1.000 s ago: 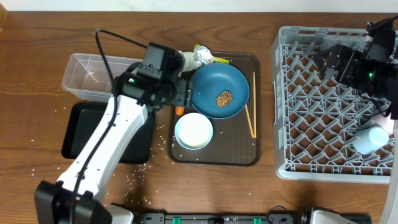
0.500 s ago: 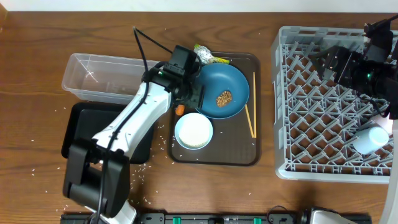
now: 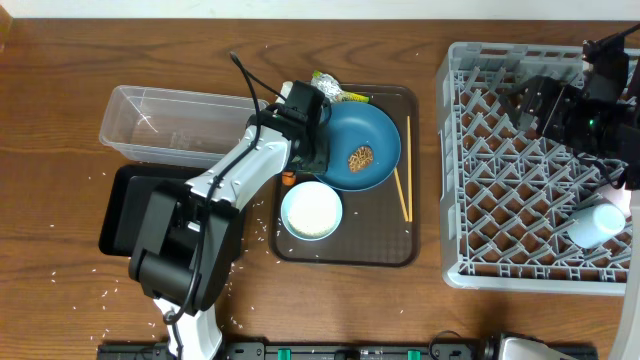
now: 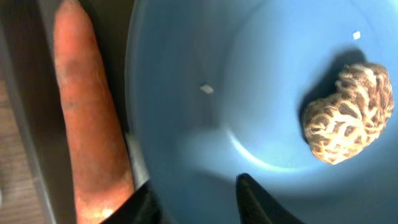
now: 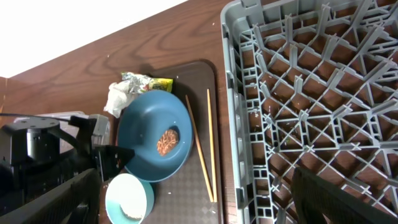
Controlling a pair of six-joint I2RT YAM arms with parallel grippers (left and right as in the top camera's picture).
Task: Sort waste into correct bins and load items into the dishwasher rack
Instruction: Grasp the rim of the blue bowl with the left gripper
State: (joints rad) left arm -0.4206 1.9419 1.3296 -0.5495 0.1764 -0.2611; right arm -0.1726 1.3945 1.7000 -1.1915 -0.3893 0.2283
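- Fingers [image 4: 255, 199] of the left claw [image 4: 196, 200] straddle the near rim of the blue plate [image 4: 249, 74]: one outside the rim, one over the inside. The jaws are partly apart with the rim between them. Whether they already press on it cannot be told.
- The carrot [image 4: 93, 118] lies just outside the outer finger, close along the plate's edge. Its long axis runs the way the claw points, with the thinner end farther from the claw.
- The brown lump [image 4: 348, 115] sits in the plate's hollow, ahead of the claw on the inner finger's side, apart from both fingers.
- The white bowl [image 3: 311, 210] stands just beside the claw on the brown tray [image 3: 400, 250], near the carrot.
- The tissue [image 5: 115, 98] and the wrapper [image 5: 149, 81] lie at the plate's edge on the claw's other side.
- The chopsticks [image 3: 404, 185] lie across the plate from the left claw. Their long axes run roughly along the tray's edge, one slightly slanted against the other.
- The clear tub [image 3: 170, 120] and the black tray [image 3: 120, 215] lie behind this claw, to the left of its arm, the black tray partly under it.
- The right claw [image 5: 196, 177] hangs over the grey rack [image 5: 323, 93], spread wide and empty. The plate is well apart from it, ahead.
- A pale cup [image 3: 595, 222] lies in the rack, behind that claw.
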